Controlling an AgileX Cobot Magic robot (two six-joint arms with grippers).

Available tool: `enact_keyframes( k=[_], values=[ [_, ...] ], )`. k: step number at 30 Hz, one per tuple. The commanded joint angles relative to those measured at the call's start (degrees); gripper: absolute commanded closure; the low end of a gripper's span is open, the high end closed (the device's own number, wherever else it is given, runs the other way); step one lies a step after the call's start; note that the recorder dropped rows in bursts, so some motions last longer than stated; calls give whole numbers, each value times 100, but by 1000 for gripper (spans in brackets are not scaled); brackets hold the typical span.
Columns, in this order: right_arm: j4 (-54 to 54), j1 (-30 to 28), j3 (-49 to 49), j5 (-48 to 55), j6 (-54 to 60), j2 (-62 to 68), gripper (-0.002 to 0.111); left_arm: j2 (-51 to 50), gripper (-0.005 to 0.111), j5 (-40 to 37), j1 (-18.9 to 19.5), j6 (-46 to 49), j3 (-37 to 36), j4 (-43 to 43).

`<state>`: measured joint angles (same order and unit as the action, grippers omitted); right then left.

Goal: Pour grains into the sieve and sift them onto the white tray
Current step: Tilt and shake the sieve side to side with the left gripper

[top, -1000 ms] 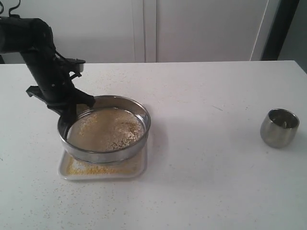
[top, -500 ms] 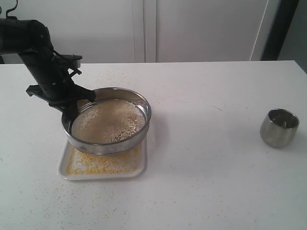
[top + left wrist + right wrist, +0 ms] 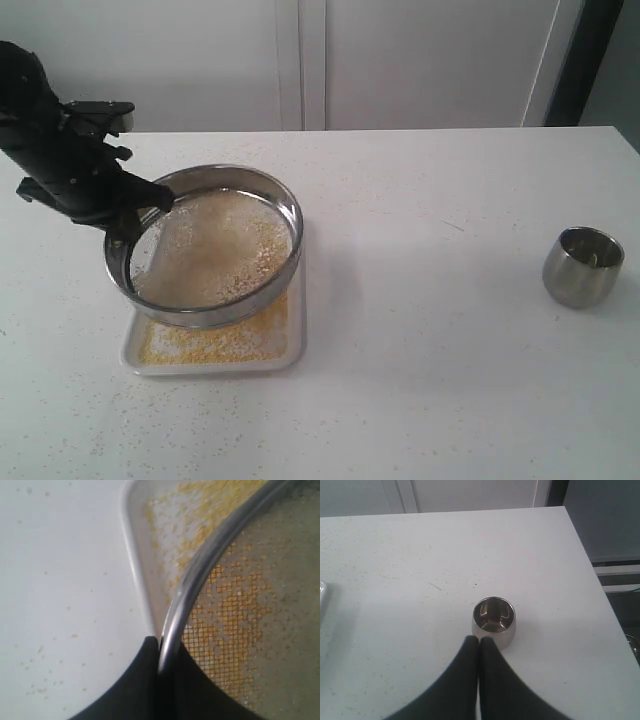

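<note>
Pinching the rim of the sieve (image 3: 210,312) on its left side, the left gripper (image 3: 130,225) has one jaw inside the steel ring and one outside, closed tight on the thin wall. It holds the sieve raised over the white tray (image 3: 131,358) and slightly tilted, probably so that whatever passes the mesh lands inside the low rim. The sieve is a wide, shallow, shiny ring with a fine square-woven mesh bottom. The grains (image 3: 222,250) lying on that mesh look pale and coarse. Below, a fine golden-yellow layer covers much of the tray, which is flat, smooth and round-cornered, so the sifting looks well along. Stray specks dot the matte white table (image 3: 430,380) around the tray. Well apart on the right stands a small rounded steel cup (image 3: 583,266), upright and seemingly emptied. The right gripper (image 3: 479,645) hangs high above the table, jaws pressed together on nothing.
</note>
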<state>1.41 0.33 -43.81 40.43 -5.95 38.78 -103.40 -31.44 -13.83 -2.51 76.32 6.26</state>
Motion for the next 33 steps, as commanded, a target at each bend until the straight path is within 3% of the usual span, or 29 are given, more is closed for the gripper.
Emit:
enact_keyframes(
  k=[1, 6, 8, 11, 13, 18, 19, 21, 23, 26, 27, 31, 33],
  values=[
    [8, -33, -12, -29, -22, -30, 108, 154, 107, 1165, 93, -155, -36, 238],
    [8, -33, -12, -29, -22, -30, 108, -122, 107, -443, 252, -248, 421, 476],
    [8, -33, -12, -29, -22, -30, 108, 241, 107, -260, 80, -23, 23, 521],
    [8, -33, -12, -29, -22, -30, 108, 535, 107, 813, -66, 60, -630, 479],
    [8, -33, -12, -29, -22, -30, 108, 265, 107, 939, 102, -79, -364, 541],
    [8, -33, -12, -29, -22, -30, 108, -886, 107, -2254, 523, -13, 1538, 886],
    [8, -33, -12, -29, -22, -30, 108, -899, 107, -2591, 533, 193, 1647, 1027],
    [8, -33, -12, -29, -22, -30, 108, -618, 107, -2477, 403, 745, 1345, 1366],
    [8, -33, -12, -29, -22, -30, 108, -223, 107, -1724, 197, 905, 818, 1377],
    [8, -33, -12, -29, -22, -30, 108, -232, 107, -276, 120, 554, 601, 857],
    [8, -33, -12, -29, -22, -30, 108, -423, 107, -218, 199, 251, 774, 680],
    [8, -33, -12, -29, -22, -30, 108, -1208, 107, -2213, 637, 93, 1935, 1176],
    [8, -33, -12, -29, -22, -30, 108, -1184, 107, -2633, 660, 1115, 1824, 1844]
  ],
)
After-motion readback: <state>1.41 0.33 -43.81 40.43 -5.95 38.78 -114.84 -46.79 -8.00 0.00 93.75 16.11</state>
